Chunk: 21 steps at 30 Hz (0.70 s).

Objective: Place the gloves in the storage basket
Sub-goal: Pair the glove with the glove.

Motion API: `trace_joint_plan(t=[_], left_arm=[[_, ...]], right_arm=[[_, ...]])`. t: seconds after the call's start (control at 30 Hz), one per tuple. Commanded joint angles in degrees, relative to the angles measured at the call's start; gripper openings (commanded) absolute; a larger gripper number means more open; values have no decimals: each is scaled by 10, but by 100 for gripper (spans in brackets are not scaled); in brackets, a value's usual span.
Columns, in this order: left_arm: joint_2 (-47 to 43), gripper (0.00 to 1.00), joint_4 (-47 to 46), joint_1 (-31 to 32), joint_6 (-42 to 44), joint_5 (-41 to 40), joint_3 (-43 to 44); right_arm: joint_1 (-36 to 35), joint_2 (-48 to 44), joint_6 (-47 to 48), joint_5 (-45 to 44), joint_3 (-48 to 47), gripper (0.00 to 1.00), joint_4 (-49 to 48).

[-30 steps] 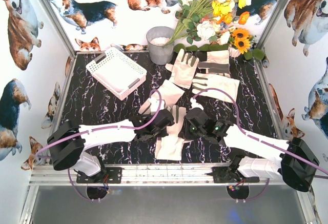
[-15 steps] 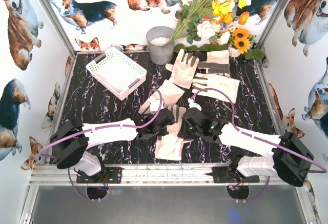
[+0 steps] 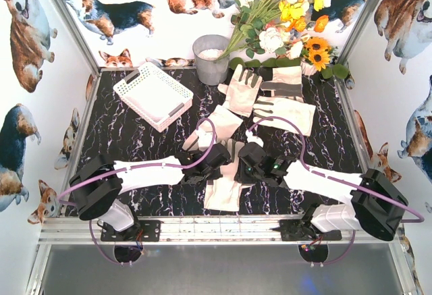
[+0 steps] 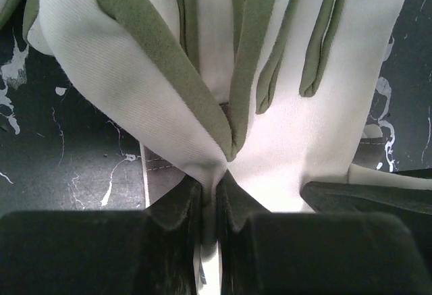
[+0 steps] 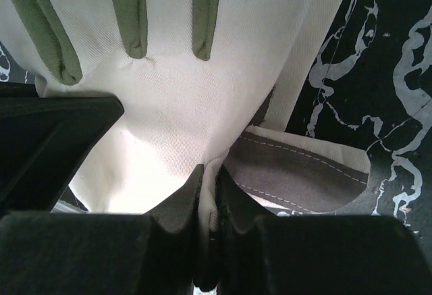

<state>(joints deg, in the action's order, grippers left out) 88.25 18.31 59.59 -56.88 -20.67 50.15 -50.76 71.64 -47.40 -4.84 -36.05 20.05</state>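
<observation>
so not a lot has moved in the last second. both arms have crept a bit to the left and the right arm's elbow has swung in, but the grips are unchanged. the left gripper (image 4: 209,197) is pressed together on a fold of the glove (image 3: 223,190), and the right gripper (image 5: 209,187) is pinching the fabric on the opposite edge. so it's a two-arm hold on one glove, near the front middle of the table (image 3: 135,146). can't tell if it's still off the surface. my read: the glove is being set down.

the storage basket (image 3: 135,109) is well apart, far left at the back, with no glove in it. another glove (image 3: 214,125) lies just beyond the grippers, roughly on the way there, and three more (image 3: 283,113) sit further back by the flowers (image 3: 283,11). the grey bucket (image 3: 211,59) stands just beside the basket, so that's one to steer clear of.
</observation>
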Motion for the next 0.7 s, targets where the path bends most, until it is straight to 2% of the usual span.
trace_joint_plan(t=[0.0, 0.3, 0.5, 0.67], left_arm=[[6, 0, 6, -20, 3, -50, -14], [12, 1, 3, -25, 13, -48, -24], [21, 17, 17, -28, 28, -53, -13], [22, 24, 43, -28, 44, -67, 4]], right_arm=[[-3, 12, 23, -22, -1, 0, 34], [-3, 43, 33, -36, 5, 0, 25], [-3, 53, 31, -36, 10, 0, 25], [-3, 54, 30, -36, 17, 0, 22]])
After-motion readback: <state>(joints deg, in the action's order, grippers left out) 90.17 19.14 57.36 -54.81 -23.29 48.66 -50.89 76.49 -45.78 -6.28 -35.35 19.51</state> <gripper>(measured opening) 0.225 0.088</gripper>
